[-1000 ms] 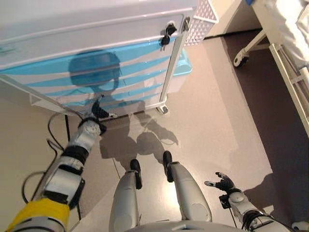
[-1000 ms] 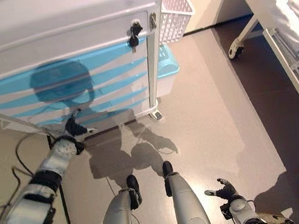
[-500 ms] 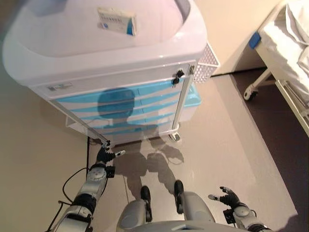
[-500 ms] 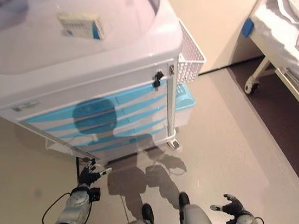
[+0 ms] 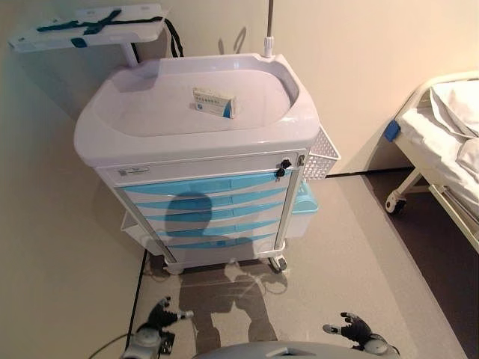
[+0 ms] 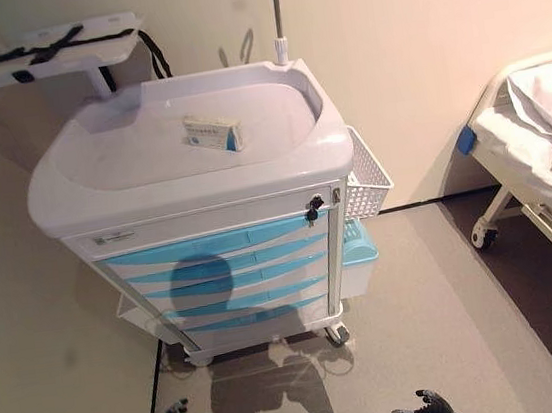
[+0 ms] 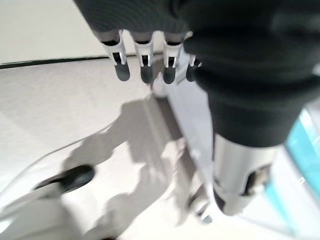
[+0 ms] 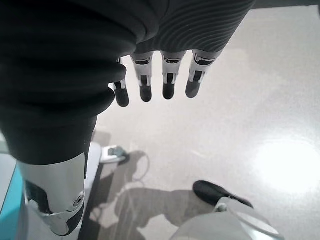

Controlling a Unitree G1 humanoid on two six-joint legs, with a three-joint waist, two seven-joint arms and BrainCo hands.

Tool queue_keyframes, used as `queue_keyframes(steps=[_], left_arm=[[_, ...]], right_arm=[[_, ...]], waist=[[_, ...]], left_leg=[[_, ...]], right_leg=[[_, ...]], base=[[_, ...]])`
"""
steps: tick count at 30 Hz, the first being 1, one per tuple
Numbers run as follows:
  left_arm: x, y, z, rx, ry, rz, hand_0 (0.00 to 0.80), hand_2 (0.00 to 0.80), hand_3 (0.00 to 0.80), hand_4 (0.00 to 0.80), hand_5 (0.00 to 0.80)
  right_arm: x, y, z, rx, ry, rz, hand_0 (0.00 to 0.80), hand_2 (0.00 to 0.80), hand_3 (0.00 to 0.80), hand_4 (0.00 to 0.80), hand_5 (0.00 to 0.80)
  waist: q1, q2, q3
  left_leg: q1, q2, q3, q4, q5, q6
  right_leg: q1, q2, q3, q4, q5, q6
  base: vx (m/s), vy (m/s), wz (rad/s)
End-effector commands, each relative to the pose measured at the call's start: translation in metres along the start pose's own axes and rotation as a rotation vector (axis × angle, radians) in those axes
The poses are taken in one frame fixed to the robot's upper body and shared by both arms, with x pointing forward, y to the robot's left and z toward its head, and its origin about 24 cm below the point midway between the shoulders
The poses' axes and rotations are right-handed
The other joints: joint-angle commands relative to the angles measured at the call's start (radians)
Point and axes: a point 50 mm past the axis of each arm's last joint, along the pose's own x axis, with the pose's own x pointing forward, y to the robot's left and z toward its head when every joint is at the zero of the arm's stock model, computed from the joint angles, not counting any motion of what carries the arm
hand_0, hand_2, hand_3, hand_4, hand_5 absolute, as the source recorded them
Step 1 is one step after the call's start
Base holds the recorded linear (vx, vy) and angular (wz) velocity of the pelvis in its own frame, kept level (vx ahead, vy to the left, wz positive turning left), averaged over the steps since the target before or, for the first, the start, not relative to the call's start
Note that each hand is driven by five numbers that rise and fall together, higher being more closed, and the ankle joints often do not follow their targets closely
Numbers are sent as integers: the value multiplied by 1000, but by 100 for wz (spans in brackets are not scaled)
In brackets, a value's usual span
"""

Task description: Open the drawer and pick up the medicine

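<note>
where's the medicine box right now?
The medicine box lies flat in the recessed top tray of the cart, right of the tray's centre, above the closed blue drawers. Neither hand is near it.

Hospital room corner, beige walls, grey speckled floor [image 5: 352, 254].

White perforated plastic basket [image 5: 322, 157] hung on cart's side, pale blue plastic bin [image 5: 305, 213] just below it. White-sheeted hospital bed with a white metal frame on castors [image 5: 441, 142] well apart, by the wall. White side shelf with dark straps [image 5: 90, 21] raised behind. Thin metal pole [image 5: 269, 26] standing upright at back.
</note>
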Motion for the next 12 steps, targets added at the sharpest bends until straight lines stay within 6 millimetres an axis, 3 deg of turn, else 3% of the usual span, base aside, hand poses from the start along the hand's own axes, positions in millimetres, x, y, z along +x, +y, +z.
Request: queue_keyframes(steps=[1, 3, 7, 12], left_arm=[[2, -1, 5, 36, -9, -17, 0, 0, 0, 0, 0], [-1, -10, -12, 23, 57, -43, 0, 0, 0, 0, 0], [-4, -19, -25, -5, 119, -62, 0, 0, 0, 0, 0], [-4, -23, -22, 60, 116, -89, 0, 0, 0, 0, 0]], right_arm=[[1, 4, -1, 74, 18, 25, 0, 0, 0, 0, 0], [0, 14, -1, 88, 24, 61, 0, 0, 0, 0, 0], [0, 23, -3, 119, 43, 86, 0, 0, 0, 0, 0], [0, 29, -2, 68, 46, 99, 0, 0, 0, 0, 0]], waist=[[16, -41, 0], [25, -51, -10], [35, -60, -21], [35, -69, -31]], left_leg=[[-48, -47, -9, 12, 16, 14], [-44, -45, -17, -5, 26, 10], [-43, -40, -22, -53, 56, 0], [-47, -37, -29, -65, 62, -7]], right_leg=[[-16, 4, -24, 8, 36, 44], [-5, 7, -32, -16, 42, 41], [0, 11, -46, -55, 58, 42], [15, 12, -63, -88, 73, 47]], base=[[10, -27, 7], [-9, -48, 7], [-17, -35, 10], [4, -19, 11]])
